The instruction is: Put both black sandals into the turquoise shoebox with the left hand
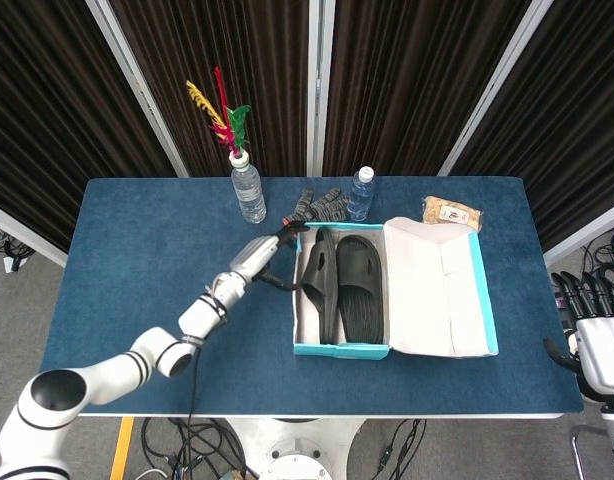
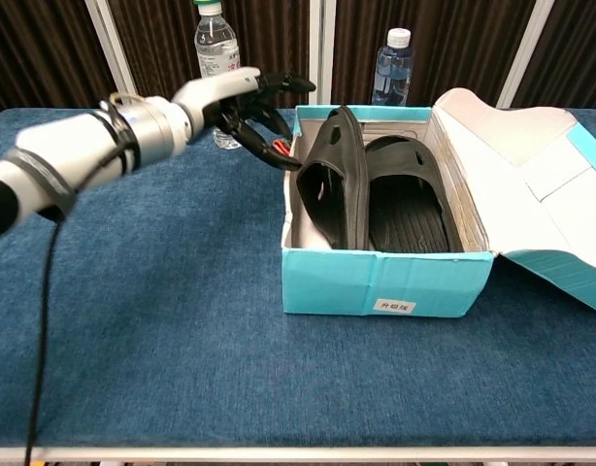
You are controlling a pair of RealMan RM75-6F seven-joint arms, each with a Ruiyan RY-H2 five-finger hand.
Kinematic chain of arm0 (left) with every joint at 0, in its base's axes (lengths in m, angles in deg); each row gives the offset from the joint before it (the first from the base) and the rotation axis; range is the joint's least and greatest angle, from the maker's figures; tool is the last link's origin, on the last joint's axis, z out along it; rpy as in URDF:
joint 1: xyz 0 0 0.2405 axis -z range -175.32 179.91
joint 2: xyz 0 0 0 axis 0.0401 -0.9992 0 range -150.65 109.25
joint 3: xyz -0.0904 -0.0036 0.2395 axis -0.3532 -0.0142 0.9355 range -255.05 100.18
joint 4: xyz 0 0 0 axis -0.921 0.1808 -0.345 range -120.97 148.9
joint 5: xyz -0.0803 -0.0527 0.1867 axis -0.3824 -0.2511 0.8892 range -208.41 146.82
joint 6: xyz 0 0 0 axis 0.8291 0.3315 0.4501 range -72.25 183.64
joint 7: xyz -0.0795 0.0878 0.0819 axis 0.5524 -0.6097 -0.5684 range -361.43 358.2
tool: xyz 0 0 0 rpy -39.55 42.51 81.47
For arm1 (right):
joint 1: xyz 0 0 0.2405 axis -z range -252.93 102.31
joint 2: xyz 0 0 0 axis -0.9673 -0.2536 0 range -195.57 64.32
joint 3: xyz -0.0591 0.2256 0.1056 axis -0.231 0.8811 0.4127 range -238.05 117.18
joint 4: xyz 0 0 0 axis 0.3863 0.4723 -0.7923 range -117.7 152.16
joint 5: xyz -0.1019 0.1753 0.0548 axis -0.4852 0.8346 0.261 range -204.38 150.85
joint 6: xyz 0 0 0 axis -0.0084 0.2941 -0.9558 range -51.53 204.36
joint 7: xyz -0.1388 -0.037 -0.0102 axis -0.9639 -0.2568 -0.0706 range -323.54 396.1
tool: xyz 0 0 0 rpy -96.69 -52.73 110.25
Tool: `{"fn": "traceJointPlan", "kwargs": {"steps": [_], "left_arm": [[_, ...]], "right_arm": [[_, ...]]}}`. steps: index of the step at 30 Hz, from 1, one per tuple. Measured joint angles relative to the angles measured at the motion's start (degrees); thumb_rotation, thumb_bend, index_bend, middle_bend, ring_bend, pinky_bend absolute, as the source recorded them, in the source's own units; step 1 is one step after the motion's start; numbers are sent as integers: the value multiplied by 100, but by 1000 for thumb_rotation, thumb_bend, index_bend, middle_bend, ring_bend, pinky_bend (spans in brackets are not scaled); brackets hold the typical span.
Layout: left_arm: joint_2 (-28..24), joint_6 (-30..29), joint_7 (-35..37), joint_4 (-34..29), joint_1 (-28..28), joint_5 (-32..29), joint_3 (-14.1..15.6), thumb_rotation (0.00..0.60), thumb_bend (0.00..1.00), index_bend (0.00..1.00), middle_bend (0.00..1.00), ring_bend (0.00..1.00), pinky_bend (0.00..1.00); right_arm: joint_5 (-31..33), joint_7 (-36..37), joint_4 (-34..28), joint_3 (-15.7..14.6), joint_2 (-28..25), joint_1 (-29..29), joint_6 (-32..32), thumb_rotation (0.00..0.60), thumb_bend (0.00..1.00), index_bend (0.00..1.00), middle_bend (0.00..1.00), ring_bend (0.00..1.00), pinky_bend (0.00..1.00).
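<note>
1. Both sandals are inside the turquoise shoebox [image 2: 385, 282]: the right sandal [image 2: 405, 199] lies flat, the left sandal [image 2: 329, 184] stands tilted on edge against the right one
2. My left hand [image 2: 245, 102] hovers spread and empty beside the box's left wall; I judge a downward nudge would lay the tilted sandal flat
3. Only the head view shows my right hand [image 1: 597, 335] past the table's right edge; whether it is spread I cannot tell

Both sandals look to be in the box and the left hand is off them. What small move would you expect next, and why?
Probably a nudge: the left hand hangs open beside the shoebox, holding nothing. The left sandal stands tipped on its edge against the right sandal, which lies flat. Pushing the tilted one down flat seems the likely finish.
</note>
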State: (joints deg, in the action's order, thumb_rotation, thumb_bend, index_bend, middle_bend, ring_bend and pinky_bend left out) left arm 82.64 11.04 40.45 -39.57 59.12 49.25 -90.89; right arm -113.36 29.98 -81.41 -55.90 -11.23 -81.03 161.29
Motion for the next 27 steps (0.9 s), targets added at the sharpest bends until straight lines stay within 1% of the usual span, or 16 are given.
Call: {"fn": "traceJointPlan", "kwargs": {"steps": [3, 5, 7, 10, 15, 19, 22, 27], "left_arm": [[-479, 22, -334, -631, -30, -29, -26, 600, 0, 195, 79, 0, 204], [-746, 14, -637, -996, -39, -63, -60, 600, 0, 256, 137, 4, 204], [-876, 24, -957, -1245, -20, -90, -83, 600, 0, 283, 171, 10, 203], [-949, 112, -1439, -1425, 76, -116, -88, 600, 0, 294, 183, 12, 195], [-915, 357, -2254, -1508, 320, -270, -102, 600, 0, 293, 183, 12, 189], [-773, 597, -2880, -1463, 572, -565, -163, 600, 0, 289, 183, 12, 188], [-631, 756, -3255, -1341, 739, -859, -222, 599, 0, 289, 183, 12, 187], [-452, 1025, -3668, -1107, 930, -1313, -273, 595, 0, 289, 183, 12, 185]], "right_arm": [[-20, 4, 1, -3, 9, -1, 6, 600, 122, 29, 88, 0, 58], [-29, 5, 5, -6, 18, -2, 6, 600, 122, 29, 88, 0, 58], [-36, 9, 12, -12, 25, -1, 5, 600, 122, 29, 88, 0, 58], [-37, 16, 24, -15, 31, 7, 16, 600, 122, 29, 88, 0, 58], [-6, 54, 59, -8, 37, 17, 17, 600, 122, 29, 88, 0, 58], [3, 89, 99, -8, 54, 7, -10, 600, 123, 29, 88, 0, 58], [33, 125, 137, -2, 64, 4, -25, 600, 122, 29, 88, 0, 58], [67, 188, 197, 2, 69, 15, -31, 600, 122, 29, 88, 0, 58]]}}
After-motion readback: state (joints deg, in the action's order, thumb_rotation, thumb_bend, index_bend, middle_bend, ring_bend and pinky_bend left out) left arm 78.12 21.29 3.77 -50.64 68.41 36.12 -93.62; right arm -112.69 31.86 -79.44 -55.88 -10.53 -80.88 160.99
